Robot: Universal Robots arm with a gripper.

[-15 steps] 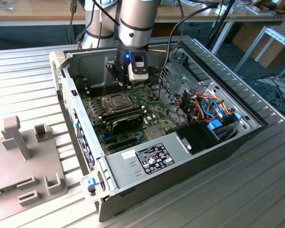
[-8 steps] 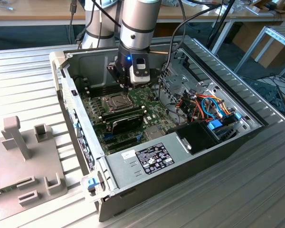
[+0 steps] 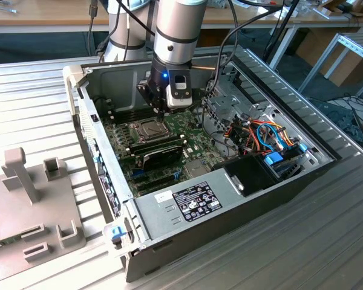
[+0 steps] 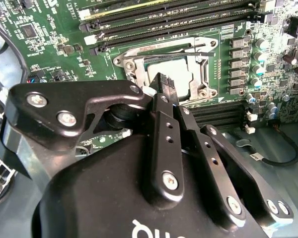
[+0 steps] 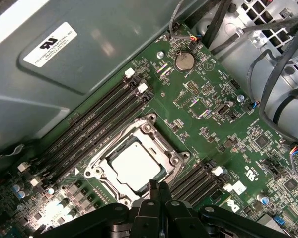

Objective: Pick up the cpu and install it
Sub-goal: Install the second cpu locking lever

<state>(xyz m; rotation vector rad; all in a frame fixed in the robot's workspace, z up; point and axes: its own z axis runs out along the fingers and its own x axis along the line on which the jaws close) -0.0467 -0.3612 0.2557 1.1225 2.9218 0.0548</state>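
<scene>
The cpu (image 5: 134,166) is a flat silver-grey square lying level inside the metal socket frame (image 5: 154,130) on the green motherboard (image 5: 208,89). The second wrist view shows the cpu (image 4: 183,73) just past my fingertips. My gripper (image 5: 157,185) hangs just above the socket, its two black fingers (image 4: 167,124) pressed together with nothing between them. In the exterior view the gripper (image 3: 161,112) points straight down over the socket (image 3: 146,128) in the open computer case (image 3: 78,103).
Black memory slots (image 5: 97,116) flank the socket on both sides. A black oblong module (image 3: 160,152) lies just in front of the socket, then the power supply (image 3: 193,202). Cables (image 3: 263,136) and a drive cage (image 3: 230,99) crowd the exterior view's right. A grey fixture (image 3: 30,205) stands outside the case.
</scene>
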